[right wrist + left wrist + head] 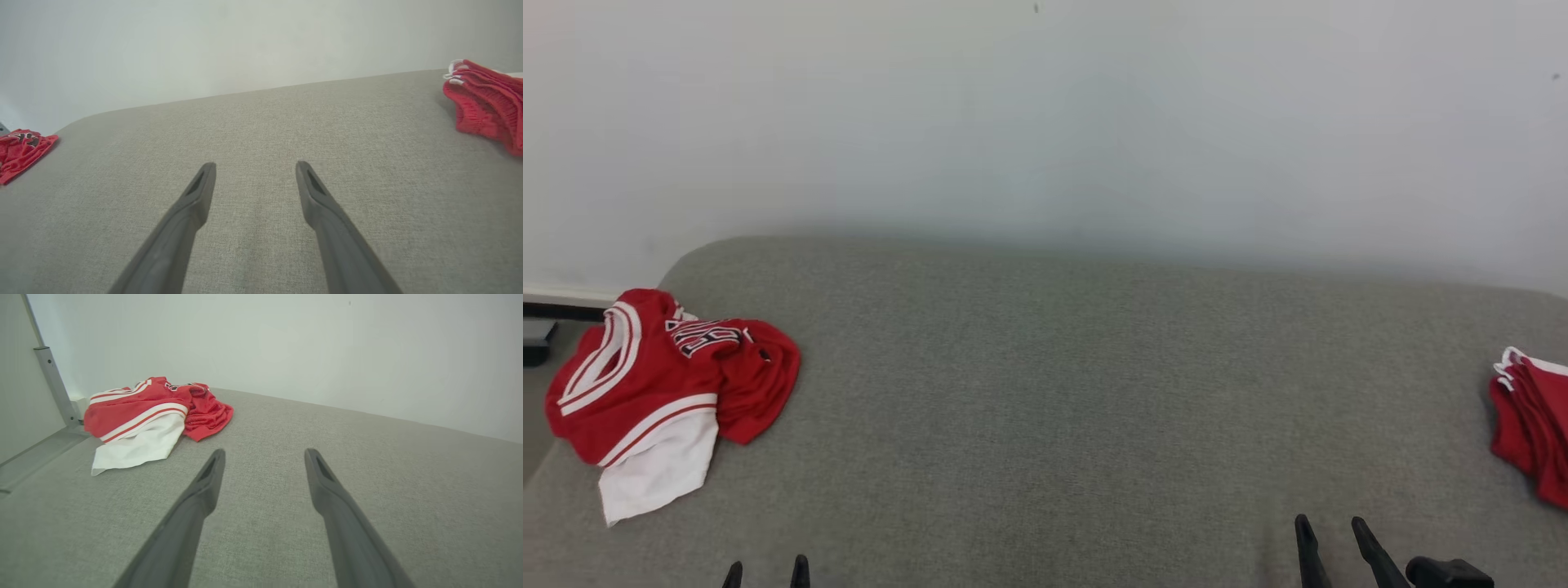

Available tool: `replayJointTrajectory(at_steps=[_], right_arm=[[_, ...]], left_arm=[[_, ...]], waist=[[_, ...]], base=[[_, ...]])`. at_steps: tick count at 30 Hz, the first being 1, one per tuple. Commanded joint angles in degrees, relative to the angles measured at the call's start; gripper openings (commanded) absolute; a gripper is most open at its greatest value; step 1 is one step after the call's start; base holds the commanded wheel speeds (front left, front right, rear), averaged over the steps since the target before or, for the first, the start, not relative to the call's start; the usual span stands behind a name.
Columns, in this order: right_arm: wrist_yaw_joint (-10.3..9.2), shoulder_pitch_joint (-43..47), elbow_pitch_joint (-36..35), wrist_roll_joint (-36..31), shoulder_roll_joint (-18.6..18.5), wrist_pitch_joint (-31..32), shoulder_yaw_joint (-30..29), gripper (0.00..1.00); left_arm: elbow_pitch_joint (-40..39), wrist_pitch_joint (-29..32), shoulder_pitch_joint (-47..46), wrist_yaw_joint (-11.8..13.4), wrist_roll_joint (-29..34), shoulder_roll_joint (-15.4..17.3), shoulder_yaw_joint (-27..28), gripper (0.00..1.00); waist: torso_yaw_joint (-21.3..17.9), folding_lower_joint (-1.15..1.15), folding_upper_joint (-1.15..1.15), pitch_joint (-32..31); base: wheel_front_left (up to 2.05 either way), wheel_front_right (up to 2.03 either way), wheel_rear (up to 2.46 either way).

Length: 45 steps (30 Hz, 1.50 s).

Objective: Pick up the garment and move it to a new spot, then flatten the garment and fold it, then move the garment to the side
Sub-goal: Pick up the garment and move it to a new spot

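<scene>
red garment lies crumpled, its white end pointing near-left.

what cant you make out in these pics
crumpled garment: its black lettering is creased and too small to read, head view.
red stack: cut off by the right edge, head and right wrist views; full size unknown.
left end effector: mostly below the head view's bottom edge.

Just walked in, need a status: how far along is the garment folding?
Done: only a folded red stack at the right edge. In hand: nothing; left gripper and right gripper are open, empty. Left: the crumpled red-and-white garment lies untouched at the left, so pickup, flattening, folding, setting aside.
</scene>
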Motion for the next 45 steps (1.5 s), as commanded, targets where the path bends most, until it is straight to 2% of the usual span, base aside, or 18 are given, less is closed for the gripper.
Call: replayJointTrajectory(at_steps=[1, 6, 15, 22, 35, 41, 45], right_arm=[[0.03, 0.32, 0.16, 0.31, 0.12, -0.39, 0.17, 1.00], [0.03, 0.31, 1.45, 1.42, 0.12, -1.16, 1.78, 1.00], [0.03, -0.07, 3.50, 1.98, 0.12, -2.20, 3.87, 1.00], [0.03, -1.57, 4.36, 1.48, 0.10, -2.06, 5.76, 1.00], [0.03, -1.85, 4.59, 0.80, 0.09, -2.01, 5.92, 1.00], [0.03, -0.81, 3.03, -0.42, 0.09, -1.05, 5.34, 1.00], [0.03, -1.86, -0.48, -2.45, -0.76, 1.23, 5.19, 1.00]], left_arm=[[0.19, -0.21, 0.81, -0.02, 0.01, 0.57, 0.14, 1.00], [0.33, -0.20, 1.41, 0.06, -0.31, 1.47, 0.67, 1.00], [0.63, -0.20, 2.35, 0.43, -0.69, 1.97, 1.06, 1.00], [-0.41, -0.20, 3.38, 0.98, -1.22, 1.61, 1.86, 1.00], [0.20, -0.20, 2.36, 1.07, -1.18, 1.09, 1.14, 1.00], [4.20, 2.36, -6.74, 0.62, -0.39, 3.03, -1.45, 1.00], [10.05, 3.47, -17.59, 0.39, -1.74, 3.08, -3.59, 1.00]], waist=[[4.52, 0.00, 0.00, -0.51], [10.90, 0.00, 0.00, -1.20], [17.57, 0.00, 0.00, -1.84], [18.61, 0.00, 0.00, -1.02], [18.82, 0.00, 0.00, -0.67], [19.41, 0.00, 0.00, 0.98], [17.87, 0.00, 0.00, 6.19]], base=[[0.00, 0.00, 0.00], [0.00, 0.00, 0.00], [0.00, 0.00, 0.00], [0.00, 0.00, 0.00], [0.00, 0.00, 0.00], [0.00, 0.00, 0.00], [0.00, 0.00, 0.00]])
